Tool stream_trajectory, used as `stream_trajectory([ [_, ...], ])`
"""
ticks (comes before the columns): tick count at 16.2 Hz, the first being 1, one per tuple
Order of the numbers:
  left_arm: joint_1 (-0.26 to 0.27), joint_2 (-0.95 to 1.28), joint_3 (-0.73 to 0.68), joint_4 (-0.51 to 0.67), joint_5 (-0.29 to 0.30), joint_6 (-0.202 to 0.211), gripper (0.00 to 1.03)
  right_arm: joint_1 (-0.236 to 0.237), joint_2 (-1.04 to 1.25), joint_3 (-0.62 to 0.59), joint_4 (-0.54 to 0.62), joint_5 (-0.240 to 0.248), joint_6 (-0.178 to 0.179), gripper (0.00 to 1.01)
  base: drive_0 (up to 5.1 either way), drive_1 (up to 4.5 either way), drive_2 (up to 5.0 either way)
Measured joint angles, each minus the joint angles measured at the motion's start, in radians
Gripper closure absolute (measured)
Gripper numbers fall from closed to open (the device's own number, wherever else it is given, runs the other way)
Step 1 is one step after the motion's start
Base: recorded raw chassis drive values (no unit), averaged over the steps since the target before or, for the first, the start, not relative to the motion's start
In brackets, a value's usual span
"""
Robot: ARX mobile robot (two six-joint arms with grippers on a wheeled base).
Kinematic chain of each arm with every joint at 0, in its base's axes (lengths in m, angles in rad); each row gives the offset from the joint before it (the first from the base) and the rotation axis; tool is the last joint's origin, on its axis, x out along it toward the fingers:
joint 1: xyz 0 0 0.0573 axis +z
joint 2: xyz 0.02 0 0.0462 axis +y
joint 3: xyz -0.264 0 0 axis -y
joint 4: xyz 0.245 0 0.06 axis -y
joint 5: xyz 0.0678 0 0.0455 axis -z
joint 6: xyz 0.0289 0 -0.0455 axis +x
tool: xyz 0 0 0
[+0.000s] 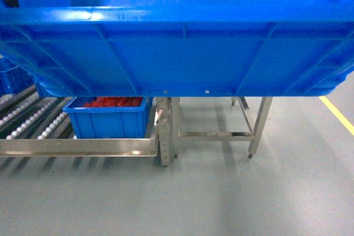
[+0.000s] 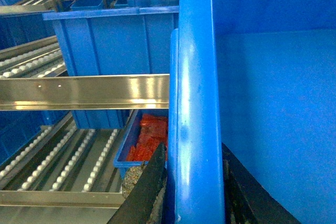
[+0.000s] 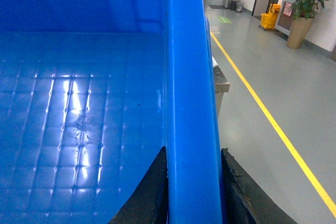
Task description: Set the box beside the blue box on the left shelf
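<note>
The box (image 1: 177,53), a big bright-blue crate with ribbed walls, hangs in the air and fills the top of the head view. My left gripper (image 2: 193,149) is shut on its left rim (image 2: 197,103), one finger outside and one inside. My right gripper (image 3: 193,150) is shut on the right rim (image 3: 191,77) the same way. Below and to the left is the left shelf (image 1: 77,146) with white rollers (image 1: 33,117). A small blue box (image 1: 108,117) with red parts sits at its right end, also visible as the blue box (image 2: 147,140) in the left wrist view.
A large blue crate (image 2: 115,40) stands on an upper shelf level behind a steel bar (image 2: 84,92). More blue crates (image 1: 11,78) sit far left. A steel table frame (image 1: 243,134) stands right of the shelf post (image 1: 166,131). A yellow floor line (image 3: 262,108) runs along the right.
</note>
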Motion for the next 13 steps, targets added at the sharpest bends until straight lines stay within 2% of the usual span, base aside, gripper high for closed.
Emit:
stream_trajectory([
  [6,0.0,0.0,0.0,-0.004,0.001,0.0,0.84,0.0,0.0,0.0,0.0,0.0,0.0,0.8,-4.9,1.53,3.3],
  [13,0.0,0.0,0.0,-0.003,0.0,0.0,0.84,0.0,0.0,0.0,0.001,0.0,0.0,0.8,-4.8,2.53,2.5],
])
